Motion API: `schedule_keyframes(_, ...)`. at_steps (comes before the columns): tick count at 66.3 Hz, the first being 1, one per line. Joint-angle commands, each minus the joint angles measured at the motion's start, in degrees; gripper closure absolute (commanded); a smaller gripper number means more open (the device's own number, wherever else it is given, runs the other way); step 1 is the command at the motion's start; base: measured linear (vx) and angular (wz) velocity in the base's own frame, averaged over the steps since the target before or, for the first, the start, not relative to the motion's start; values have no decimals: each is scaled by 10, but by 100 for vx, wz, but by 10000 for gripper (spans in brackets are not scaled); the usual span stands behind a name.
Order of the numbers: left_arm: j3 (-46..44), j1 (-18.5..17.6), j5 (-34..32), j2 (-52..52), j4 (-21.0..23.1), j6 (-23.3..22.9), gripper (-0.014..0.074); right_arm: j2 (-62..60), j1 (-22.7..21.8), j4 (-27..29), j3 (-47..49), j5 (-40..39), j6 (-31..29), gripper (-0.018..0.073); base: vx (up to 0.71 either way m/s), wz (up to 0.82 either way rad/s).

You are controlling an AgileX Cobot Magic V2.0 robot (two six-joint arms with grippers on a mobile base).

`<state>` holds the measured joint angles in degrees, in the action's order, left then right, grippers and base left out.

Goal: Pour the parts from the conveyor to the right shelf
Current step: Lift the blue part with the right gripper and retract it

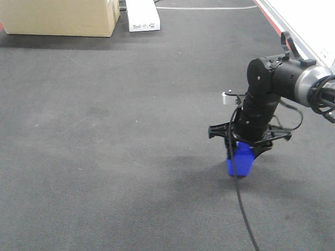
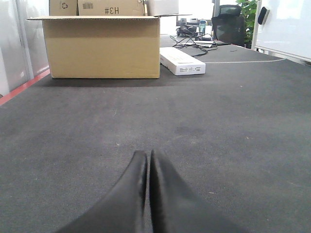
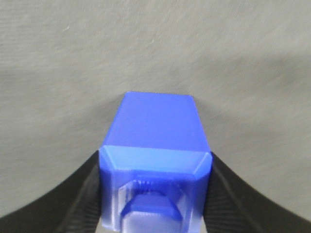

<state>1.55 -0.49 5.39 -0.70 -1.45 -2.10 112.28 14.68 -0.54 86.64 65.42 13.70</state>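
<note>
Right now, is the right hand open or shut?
Shut: the right hand has both fingers pressed against the block.

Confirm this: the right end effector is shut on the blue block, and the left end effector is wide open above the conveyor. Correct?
Not quite. The left end effector is shut, not open: the left wrist view shows its fingers pressed together with nothing between them, above the conveyor. The right end effector is shut on the blue block.

The dark grey conveyor (image 1: 104, 157) carries a cardboard box (image 1: 57, 15) and a white carton (image 1: 142, 15).
</note>
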Motion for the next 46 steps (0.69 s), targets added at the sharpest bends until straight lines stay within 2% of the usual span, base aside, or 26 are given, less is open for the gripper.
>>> schedule_keyframes(1,-11,-3,-41,-8,4,-4,603,-57,-2,-30,7,-26,-37,568,0,0)
schedule_keyframes(9,-11,-3,-41,-8,4,-4,603,-93,-20,-12,-29,-78,-78,564,0,0)
schedule_keyframes(19,-11,-3,-41,-8,4,-4,603,-153,-86,76,-110,-144,-162,562,0,0)
schedule_keyframes(25,-11,-3,-41,-8,4,-4,603,-194,-118,107,-152,-163,-221,561,0,0)
schedule_keyframes(35,-11,-3,-41,-8,4,-4,603,-282,-155,106,-222,-198,-237,561,0,0)
schedule_keyframes(46,-11,-3,-41,-8,4,-4,603,-402,-154,104,-291,-250,-237,561,0,0)
